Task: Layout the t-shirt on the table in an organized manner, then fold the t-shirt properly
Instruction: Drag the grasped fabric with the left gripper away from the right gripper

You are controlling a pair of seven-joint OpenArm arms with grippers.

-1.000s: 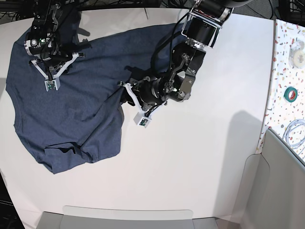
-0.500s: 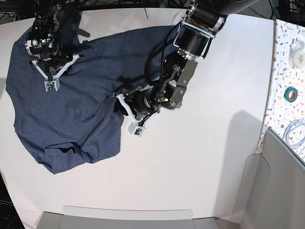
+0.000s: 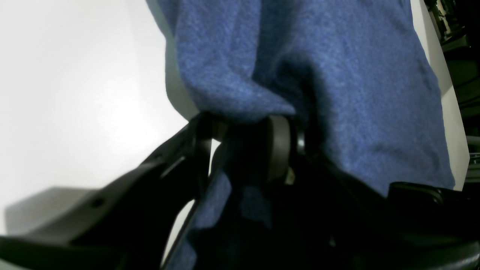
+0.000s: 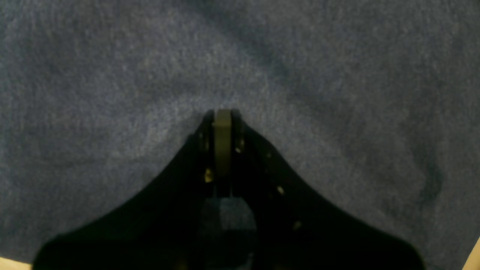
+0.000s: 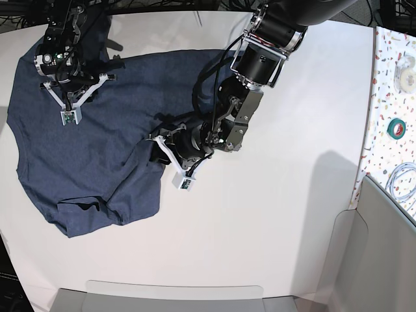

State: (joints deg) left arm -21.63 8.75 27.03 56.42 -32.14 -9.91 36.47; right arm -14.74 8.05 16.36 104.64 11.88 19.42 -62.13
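Navy-blue heathered cotton, the short-sleeved t-shirt [image 5: 97, 149] lies rumpled on the left half of the large off-white matte table [image 5: 279, 214], plain side up, its lower corner folded over itself. It looks soft, light and limp, likely to drape and bunch rather than hold any shape, so a pinch at a hem or edge should serve better than a grab in mid-cloth. The left gripper [image 5: 166, 159] sits at the shirt's right-hand edge with a gathered fold of fabric nipped between its part-closed fingers [image 3: 277, 146]. The right gripper [image 5: 67, 104] hovers fully closed above the upper left of the shirt, apparently without cloth between its fingers.
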